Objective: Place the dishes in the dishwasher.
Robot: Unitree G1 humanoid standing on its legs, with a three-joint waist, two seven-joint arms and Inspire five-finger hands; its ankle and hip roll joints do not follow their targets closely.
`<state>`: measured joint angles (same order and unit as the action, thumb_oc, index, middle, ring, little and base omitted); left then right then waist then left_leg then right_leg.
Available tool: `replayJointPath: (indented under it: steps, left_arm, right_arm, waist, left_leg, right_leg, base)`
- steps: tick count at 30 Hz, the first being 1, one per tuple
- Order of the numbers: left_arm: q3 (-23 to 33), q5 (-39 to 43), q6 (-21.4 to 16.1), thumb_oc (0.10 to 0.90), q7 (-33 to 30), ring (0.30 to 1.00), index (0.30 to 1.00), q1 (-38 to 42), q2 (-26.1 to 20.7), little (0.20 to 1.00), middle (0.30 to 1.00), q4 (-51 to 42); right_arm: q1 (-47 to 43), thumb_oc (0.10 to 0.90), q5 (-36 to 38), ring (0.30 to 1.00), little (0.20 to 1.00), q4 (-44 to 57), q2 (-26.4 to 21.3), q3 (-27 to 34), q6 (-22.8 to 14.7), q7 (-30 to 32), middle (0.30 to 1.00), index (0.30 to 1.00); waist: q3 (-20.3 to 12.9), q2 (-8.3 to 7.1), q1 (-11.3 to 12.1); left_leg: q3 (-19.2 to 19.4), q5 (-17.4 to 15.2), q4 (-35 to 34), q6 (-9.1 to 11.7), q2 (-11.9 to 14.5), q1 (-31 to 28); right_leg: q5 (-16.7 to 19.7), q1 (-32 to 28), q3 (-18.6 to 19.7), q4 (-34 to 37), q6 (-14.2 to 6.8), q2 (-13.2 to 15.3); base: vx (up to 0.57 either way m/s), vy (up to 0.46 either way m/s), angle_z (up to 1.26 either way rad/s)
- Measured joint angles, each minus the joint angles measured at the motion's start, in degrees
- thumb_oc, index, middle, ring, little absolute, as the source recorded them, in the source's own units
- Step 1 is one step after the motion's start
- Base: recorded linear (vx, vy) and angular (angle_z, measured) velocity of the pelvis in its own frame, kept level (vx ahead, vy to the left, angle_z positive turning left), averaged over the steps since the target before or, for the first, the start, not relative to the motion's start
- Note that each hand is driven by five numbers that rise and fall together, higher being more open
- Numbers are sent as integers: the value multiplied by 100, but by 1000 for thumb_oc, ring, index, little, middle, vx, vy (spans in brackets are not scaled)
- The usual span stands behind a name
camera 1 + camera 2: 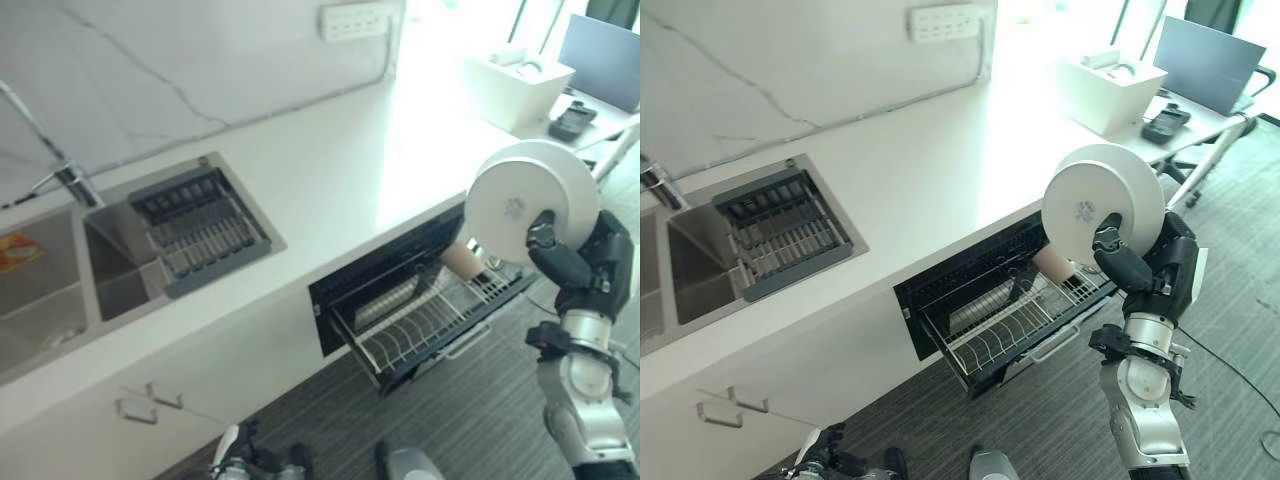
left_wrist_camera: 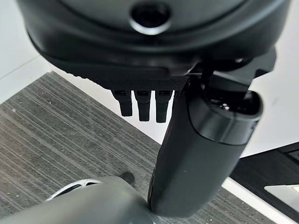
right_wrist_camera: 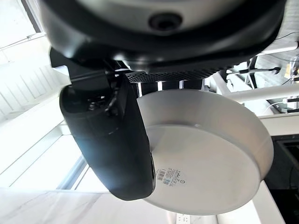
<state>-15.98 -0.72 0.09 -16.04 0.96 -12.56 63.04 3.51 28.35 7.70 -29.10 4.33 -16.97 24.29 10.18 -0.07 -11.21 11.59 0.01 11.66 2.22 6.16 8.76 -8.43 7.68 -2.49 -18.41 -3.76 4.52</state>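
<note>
A white plate (image 1: 515, 190) is held up on edge in my right hand (image 1: 580, 270), its underside facing the camera and the thumb pressed on it. In the right wrist view the plate (image 3: 210, 154) sits under the thumb (image 3: 117, 140). It hangs above the right end of the open dishwasher drawer (image 1: 345, 290), whose wire rack (image 1: 405, 340) holds a tan cup (image 1: 462, 260) at its far right. My left hand (image 1: 240, 455) hangs low by the floor, and its fingers (image 2: 142, 105) are straight with nothing in them.
A sink (image 1: 50, 290) with a grey drain basket (image 1: 195, 225) and a faucet (image 1: 70, 180) is set in the white counter (image 1: 350, 160) at the left. A white box (image 1: 515, 85) stands at the counter's far right, with a desk and laptop (image 1: 600, 45) beyond.
</note>
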Motion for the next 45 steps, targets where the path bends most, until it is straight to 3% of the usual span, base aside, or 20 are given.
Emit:
replayJointPath:
  steps: [9,20,30,35,38,42,45]
  left_arm:
    - [31,-11,109,800,65,900,900,-31,0,900,900,55]
    - [-403,-762,254,800,297,900,900,81,-97,900,900,-85]
    - [-612,-1145,504,800,447,900,900,115,-247,900,900,-288]
    - [-813,-1205,759,800,657,900,900,244,-553,900,900,-559]
    - [-1109,-1205,827,800,764,900,900,492,-675,900,900,-641]
    - [-1317,-1199,867,800,808,900,900,895,-701,900,900,-663]
    - [-1332,-1200,840,800,846,900,900,964,-702,900,900,-736]
  right_arm:
    - [441,400,85,300,300,-585,13,-32,56,-1037,300,300]
    - [294,400,-275,300,300,-1465,9,-627,117,-1691,300,300]
    - [-412,400,-289,300,300,-1727,21,-1299,902,-1939,300,300]
    - [-1001,400,-489,300,300,-2990,218,-1370,1379,-1377,300,300]
    - [-1680,400,-866,300,300,-3661,154,-1489,1586,-947,300,300]
    - [-2788,400,-1368,300,300,-4263,16,-1675,1657,-412,300,300]
    - [-3030,400,-1603,300,300,-4446,-134,-1712,1609,-223,300,300]
  waist:
    - [-110,-35,-90]
    - [-169,-97,216]
    - [-159,-193,629]
    - [-4,-240,834]
    - [251,-115,894]
    - [852,92,1017]
    - [1089,151,1172]
  left_leg:
    - [101,-38,2,-4,15,-68]
    - [-35,-30,33,-19,-6,13]
    - [-258,-21,51,-30,-48,57]
    - [-379,24,115,-17,-97,241]
    - [-434,95,143,-54,-150,457]
    - [-523,228,201,-143,-183,751]
    - [-625,239,187,-124,-228,820]
  right_leg:
    - [6,-31,58,-10,-4,4]
    - [0,-22,-21,-27,-4,6]
    - [-60,-84,-248,-30,15,45]
    - [-63,-8,-363,-45,13,73]
    - [-23,175,-424,-79,-14,124]
    - [98,411,-515,-129,32,133]
    - [94,436,-607,-126,33,164]
  base:
    - [0,6,-5]
    - [25,-19,5]
    - [42,-25,11]
    - [-29,-27,13]
    - [-120,-7,11]
    - [-123,8,12]
    - [-29,26,22]
